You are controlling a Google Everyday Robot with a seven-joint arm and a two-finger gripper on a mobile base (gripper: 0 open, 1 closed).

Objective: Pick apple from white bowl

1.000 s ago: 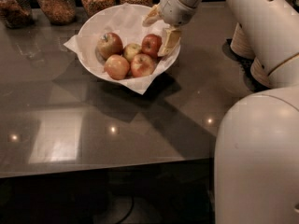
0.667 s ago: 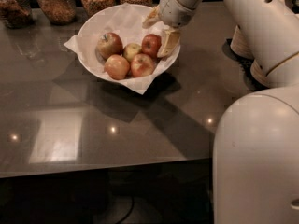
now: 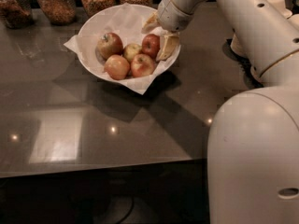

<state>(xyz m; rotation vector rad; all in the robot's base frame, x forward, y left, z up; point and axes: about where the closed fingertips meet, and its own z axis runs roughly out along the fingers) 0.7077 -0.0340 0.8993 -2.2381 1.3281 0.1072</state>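
The hand (image 3: 158,35) is held over the far right part of the white bowl (image 3: 86,29), lowered inside its rim at the end of the pale arm (image 3: 243,17). Its two beige fingers (image 3: 168,45) are seen spread apart, and nothing is gripped between them. The apple (image 3: 150,45), the deepest red one, lies in the bowl just beside the nearer finger, on the hand's left in the view; whether it is touched cannot be told.

The bowl is lined with crinkled white paper (image 3: 140,84), whose corners are pushed out over the rim on the sides away from the hand. Five apples are held in it. A small yellow-green apple (image 3: 132,51) is placed next to the red one, farther from the hand. Beyond that a large blushed apple (image 3: 110,45) is set, stem upward. Two paler blushed apples (image 3: 117,66) are laid side by side at the front of the bowl, below the hand; the one nearer the hand is tucked just under the red apple.

The bowl is carried by a dark, glossy tabletop (image 3: 93,125). Along its far edge, to the left of the hand, four glass jars (image 3: 56,3) are lined up, each filled with brownish grainy contents that cannot be identified.
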